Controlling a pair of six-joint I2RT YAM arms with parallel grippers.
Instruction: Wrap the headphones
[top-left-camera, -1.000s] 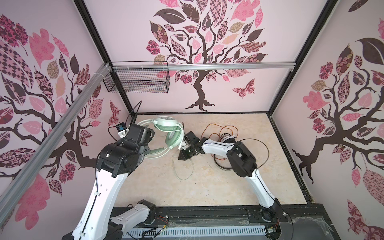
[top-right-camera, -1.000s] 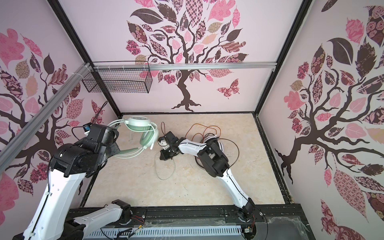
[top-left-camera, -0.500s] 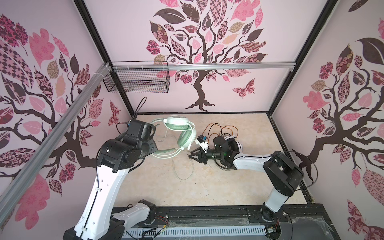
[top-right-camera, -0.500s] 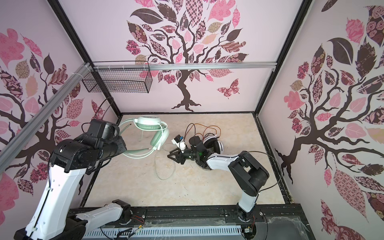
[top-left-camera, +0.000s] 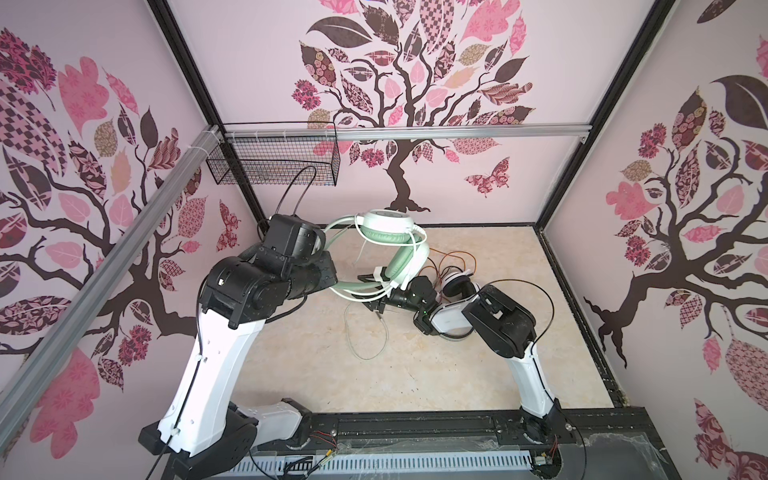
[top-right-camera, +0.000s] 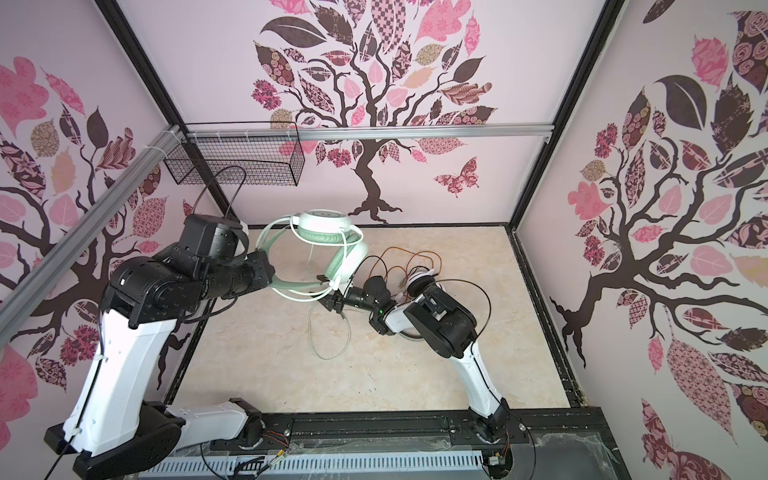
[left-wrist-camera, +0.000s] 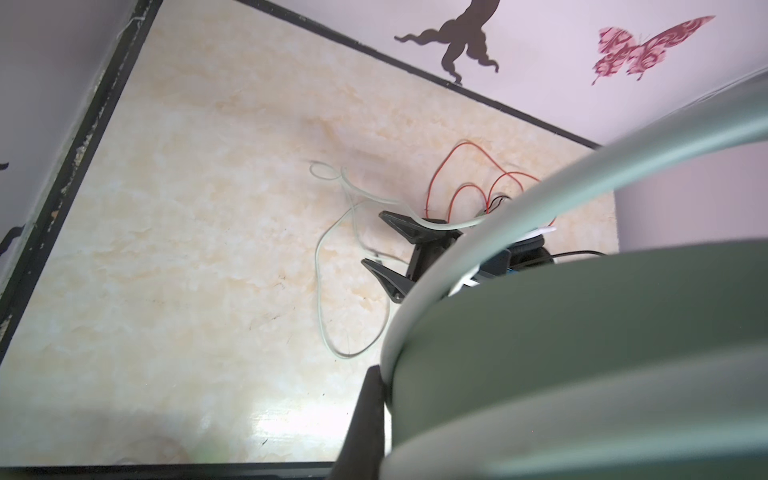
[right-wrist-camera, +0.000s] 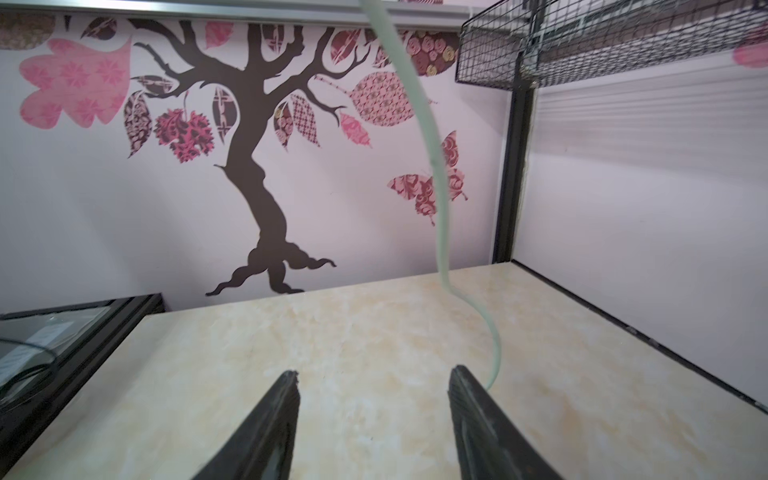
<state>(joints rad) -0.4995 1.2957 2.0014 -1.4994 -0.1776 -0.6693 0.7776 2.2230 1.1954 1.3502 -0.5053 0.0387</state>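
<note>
Mint-green headphones (top-left-camera: 390, 232) aloft, left pincer (top-left-camera: 330, 272) clamped on headband (top-left-camera: 353, 286); pale cord (right-wrist-camera: 435, 174) hangs to table (top-left-camera: 457, 374); right pincer (right-wrist-camera: 374, 374) nearer, jaws apart, cord apparently just outside gap.

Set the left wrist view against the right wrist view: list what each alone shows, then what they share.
Left wrist only: the band of the mint-green headphones close up, and the orange-red cord on the table. Right wrist only: the wire basket on the wall. Both: the open right claw, the pale cord beside it, and the marble table.
</note>
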